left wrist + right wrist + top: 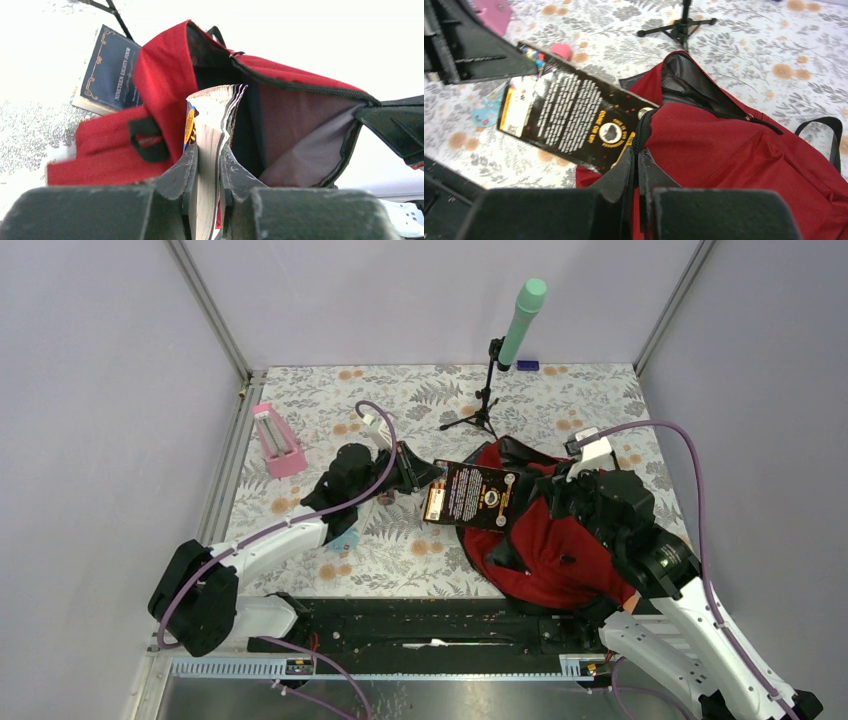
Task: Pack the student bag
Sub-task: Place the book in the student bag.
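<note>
The dark-red student bag [560, 540] lies right of centre with its mouth open toward the left. My left gripper [420, 472] is shut on a black paperback book [475, 495], held by its page edge [212, 145], with the book's far end at the bag's opening [300, 130]. My right gripper [560, 490] is shut on the bag's zipper edge [640, 145] and holds the flap up. The book's back cover [569, 112] shows in the right wrist view, going under the raised edge. A dark-blue book [110, 70] lies flat beside the bag.
A pink box [277, 440] stands at the back left. A black tripod [483, 405] with a green-headed microphone [522, 320] stands at the back centre. A small pink item [560, 50] and a light-blue item [343, 538] lie on the floral cloth near the left arm.
</note>
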Controlling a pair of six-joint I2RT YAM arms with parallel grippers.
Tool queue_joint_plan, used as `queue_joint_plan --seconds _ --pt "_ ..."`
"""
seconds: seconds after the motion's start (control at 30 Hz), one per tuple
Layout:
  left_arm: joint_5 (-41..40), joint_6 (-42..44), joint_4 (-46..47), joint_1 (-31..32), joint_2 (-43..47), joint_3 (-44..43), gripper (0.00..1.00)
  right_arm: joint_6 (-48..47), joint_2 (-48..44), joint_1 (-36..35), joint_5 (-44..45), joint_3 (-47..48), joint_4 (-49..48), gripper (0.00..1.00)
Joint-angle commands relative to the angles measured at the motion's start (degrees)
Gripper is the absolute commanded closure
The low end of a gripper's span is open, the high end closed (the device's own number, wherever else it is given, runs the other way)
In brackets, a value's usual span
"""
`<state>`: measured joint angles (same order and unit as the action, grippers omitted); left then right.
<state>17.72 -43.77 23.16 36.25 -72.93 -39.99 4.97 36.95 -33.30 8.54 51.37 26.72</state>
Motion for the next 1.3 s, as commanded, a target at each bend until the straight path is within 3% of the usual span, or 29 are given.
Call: queue_joint_plan --seconds 0.0,0.27,0.53,0.73,1.03,1.27 --pt "0.5 0.5 3.4 1.1 0.4 -6.1 1.0 -0.8 -0.4 0.2 -8.2 4.5 -1.2 1.0" --pt "4.1 -4.2 8.5 2.9 -4.4 -7.3 1.0 2.0 0.1 0.2 -7.6 4.4 -2.7 1.0" --pt "4.3 -6.9 7.6 6.5 -9.9 -9.7 1.0 4.2 0.4 0.2 -6.3 3.1 -6.1 1.0" --pt "0.8 -9.5 10.4 8.8 -14.5 -10.9 1.0 5.0 1.4 0.2 -6.7 3.1 -7.8 1.0" --pt "1.6 -22.9 17.5 9.2 -18.3 -11.2 1.0 4.9 1.2 0.2 -4.6 2.0 -7.9 1.0" --pt "0.1 -23.0 17.5 13.7 -23.7 -15.3 1.0 5.0 2.4 0.2 -5.1 2.3 -7.9 1.0"
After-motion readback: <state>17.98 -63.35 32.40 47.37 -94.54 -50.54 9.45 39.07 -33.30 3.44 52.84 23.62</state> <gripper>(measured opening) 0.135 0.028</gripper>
